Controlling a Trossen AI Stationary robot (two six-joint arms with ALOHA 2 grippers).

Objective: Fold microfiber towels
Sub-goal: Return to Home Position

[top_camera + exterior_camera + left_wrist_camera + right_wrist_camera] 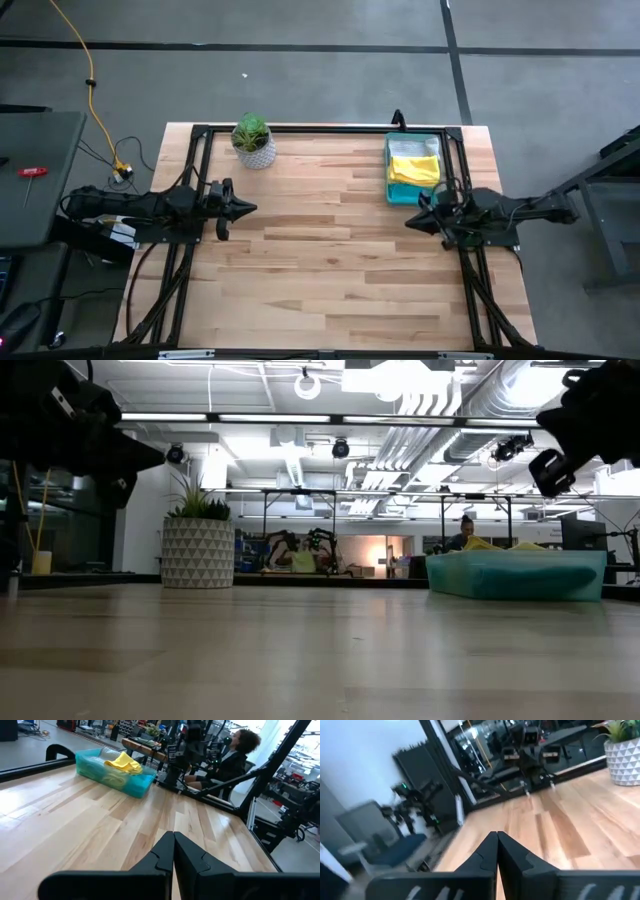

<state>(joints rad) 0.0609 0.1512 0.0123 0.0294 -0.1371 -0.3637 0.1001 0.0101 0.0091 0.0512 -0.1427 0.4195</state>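
Microfiber towels [414, 168] lie piled in a translucent green tray [390, 170] at the table's far right; a yellow one [122, 763] is on top, with pale grey-white cloth beside it. My left gripper [252, 208] is shut and empty at the table's left edge, pointing level toward the right. My right gripper [410, 222] is shut and empty at the right edge, just near-side of the tray, pointing level toward the left. Both hang above the wood.
A small green plant in a white patterned pot [254, 143] stands at the far left. A black frame [300, 129] runs along the table's far edge and both sides. A person [235, 757] sits beyond the table's right side.
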